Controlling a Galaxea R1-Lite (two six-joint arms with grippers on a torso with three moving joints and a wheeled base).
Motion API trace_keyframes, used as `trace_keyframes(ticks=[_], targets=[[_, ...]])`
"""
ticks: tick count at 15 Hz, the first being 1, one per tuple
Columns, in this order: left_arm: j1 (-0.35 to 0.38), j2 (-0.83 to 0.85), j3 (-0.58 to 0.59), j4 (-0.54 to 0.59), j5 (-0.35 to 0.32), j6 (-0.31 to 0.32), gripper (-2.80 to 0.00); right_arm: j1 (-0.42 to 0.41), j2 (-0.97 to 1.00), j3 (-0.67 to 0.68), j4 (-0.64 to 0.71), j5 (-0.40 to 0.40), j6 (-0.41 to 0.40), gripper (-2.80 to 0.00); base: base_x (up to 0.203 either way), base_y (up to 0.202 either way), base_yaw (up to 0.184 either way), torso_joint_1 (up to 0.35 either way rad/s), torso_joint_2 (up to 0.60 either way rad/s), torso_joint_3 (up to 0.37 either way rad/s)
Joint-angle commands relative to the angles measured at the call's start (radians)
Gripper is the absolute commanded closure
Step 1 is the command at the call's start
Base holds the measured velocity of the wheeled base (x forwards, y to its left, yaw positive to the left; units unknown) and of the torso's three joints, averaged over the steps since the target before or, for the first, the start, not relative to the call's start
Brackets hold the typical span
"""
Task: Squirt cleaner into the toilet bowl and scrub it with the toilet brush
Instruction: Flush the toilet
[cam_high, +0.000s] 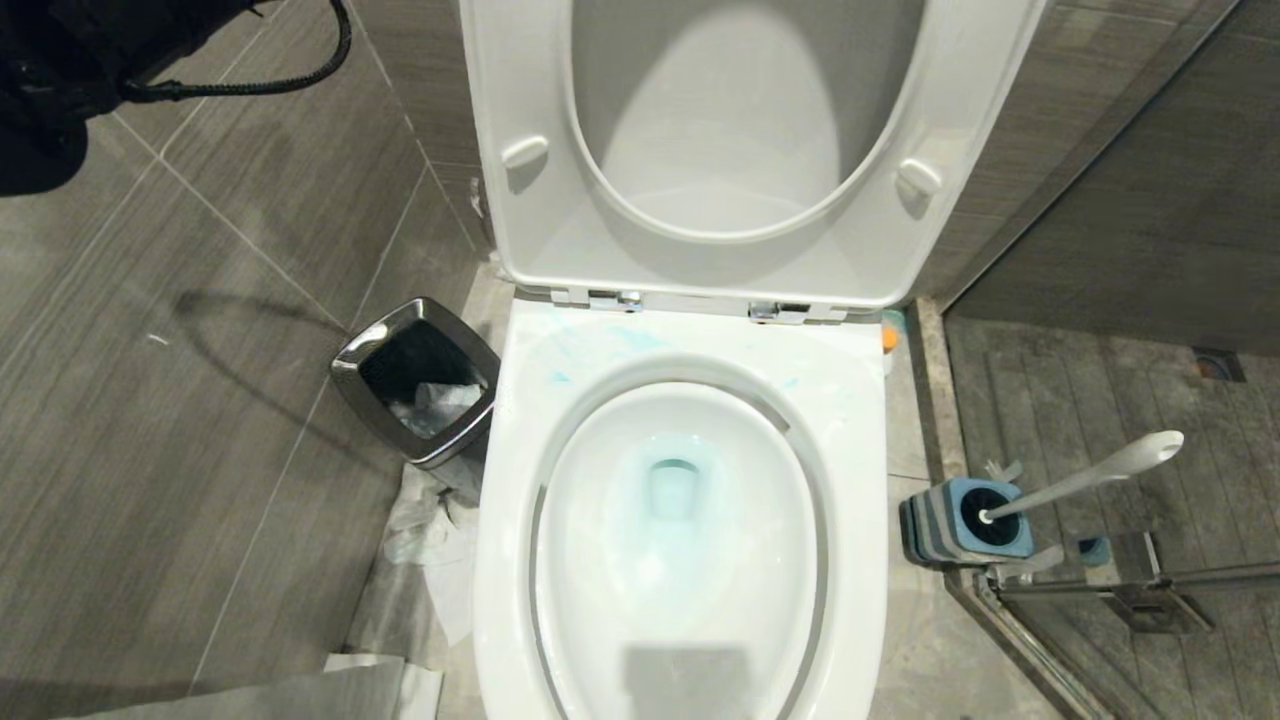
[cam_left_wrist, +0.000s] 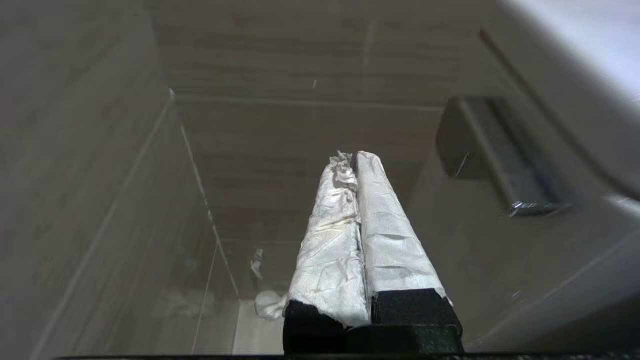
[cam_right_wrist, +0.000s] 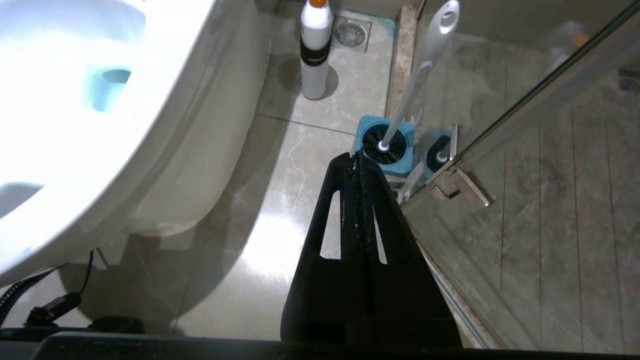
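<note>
The toilet brush (cam_high: 1085, 477) stands in its blue holder (cam_high: 965, 520) beside the toilet bowl (cam_high: 680, 520), whose water is teal with cleaner (cam_high: 672, 488). The left gripper (cam_left_wrist: 350, 160) and the right gripper (cam_right_wrist: 357, 157) are closed and empty.

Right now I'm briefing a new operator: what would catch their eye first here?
The white toilet bowl fills the centre, seat raised, with light blue cleaner tinting its water. To its right the toilet brush leans in a blue holder; to its left stands a chrome-rimmed bin.

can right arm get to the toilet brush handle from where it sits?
Probably yes. The right gripper is shut, hanging above the floor just short of the holder. The toilet brush handle leans clear; only the glass door frame beside it crowds the approach. It must open first.
</note>
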Motion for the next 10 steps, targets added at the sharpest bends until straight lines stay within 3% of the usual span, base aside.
trace_keyframes(ticks=[1,5,10], targets=[[0.01,0.005,0.0,-0.003,-0.001,-0.002,0.0,0.0,0.001,0.025,-0.001,0.001,-0.001,0.0,0.0,0.0,0.0,0.004,0.0,-0.161],[0.002,-0.001,0.0,-0.004,-0.007,0.0,0.0,0.0,0.001,0.026,-0.001,0.001,-0.001,0.0,0.0,0.0,0.0,0.001,0.0,-0.17],[-0.024,-0.03,-0.003,-0.014,-0.012,-0.008,0.0,0.0,0.001,0.025,-0.001,0.001,-0.001,0.0,0.0,0.0,0.0,0.003,0.0,-0.021]])
